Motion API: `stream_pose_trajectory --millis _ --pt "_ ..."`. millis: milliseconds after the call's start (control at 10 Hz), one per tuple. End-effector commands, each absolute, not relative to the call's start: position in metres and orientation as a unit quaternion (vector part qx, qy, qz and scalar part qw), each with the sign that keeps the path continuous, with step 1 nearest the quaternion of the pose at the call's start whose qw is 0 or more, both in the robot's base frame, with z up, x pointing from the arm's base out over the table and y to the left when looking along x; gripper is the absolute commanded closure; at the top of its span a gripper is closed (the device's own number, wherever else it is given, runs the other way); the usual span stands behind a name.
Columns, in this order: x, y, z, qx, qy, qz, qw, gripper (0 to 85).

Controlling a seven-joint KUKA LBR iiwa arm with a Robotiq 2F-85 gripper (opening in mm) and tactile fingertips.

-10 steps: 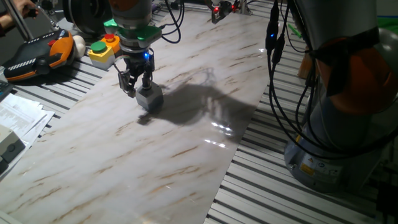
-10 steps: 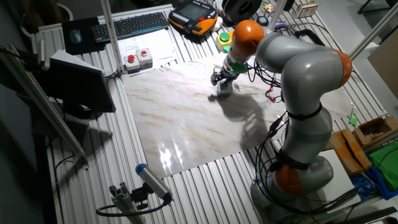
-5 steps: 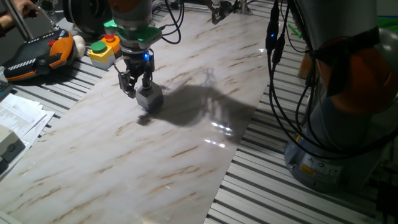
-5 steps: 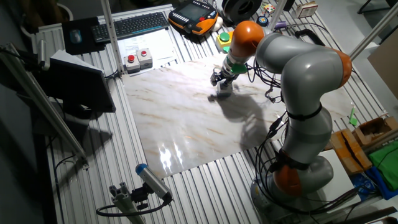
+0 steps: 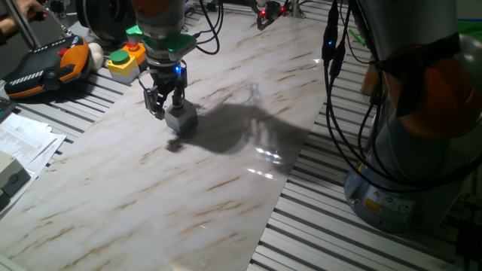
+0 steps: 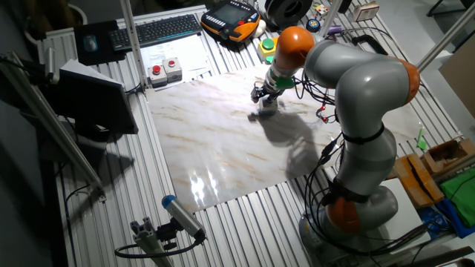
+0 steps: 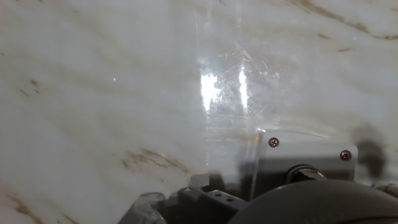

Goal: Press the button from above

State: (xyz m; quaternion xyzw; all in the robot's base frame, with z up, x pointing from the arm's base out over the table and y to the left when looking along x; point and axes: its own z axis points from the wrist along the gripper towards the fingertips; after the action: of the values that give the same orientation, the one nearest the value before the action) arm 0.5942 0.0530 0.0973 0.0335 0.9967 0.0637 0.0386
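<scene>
Gripper (image 5: 167, 108) poised right over the grey button box (image 5: 181, 118); finger state can't be told.
Glossy marble-patterned board (image 5: 226, 173) lies on a slatted metal table (image 6: 245, 222).

No readable text, paper sheets (image 5: 22, 143) and robot base label (image 5: 374, 202) too blurred to read

One grey button box (image 5: 181, 118), one yellow button box (image 5: 126, 60), one keyboard (image 6: 158, 29), two small red-button boxes (image 6: 165, 70)

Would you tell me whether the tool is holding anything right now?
It cannot be told: the tool sits right above the grey box, but no view shows a grasp.
</scene>
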Motion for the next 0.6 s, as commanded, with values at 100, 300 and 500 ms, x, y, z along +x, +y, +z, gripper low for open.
stream_pose_trajectory --millis 100,300,500 --pt "0.5943 0.0529 0.0957 0.034 0.997 0.063 0.04 15.3" --pt "0.5942 0.0527 0.094 0.033 0.997 0.063 0.042 15.3" --pt "0.5941 0.0531 0.0918 0.033 0.997 0.062 0.043 15.3"
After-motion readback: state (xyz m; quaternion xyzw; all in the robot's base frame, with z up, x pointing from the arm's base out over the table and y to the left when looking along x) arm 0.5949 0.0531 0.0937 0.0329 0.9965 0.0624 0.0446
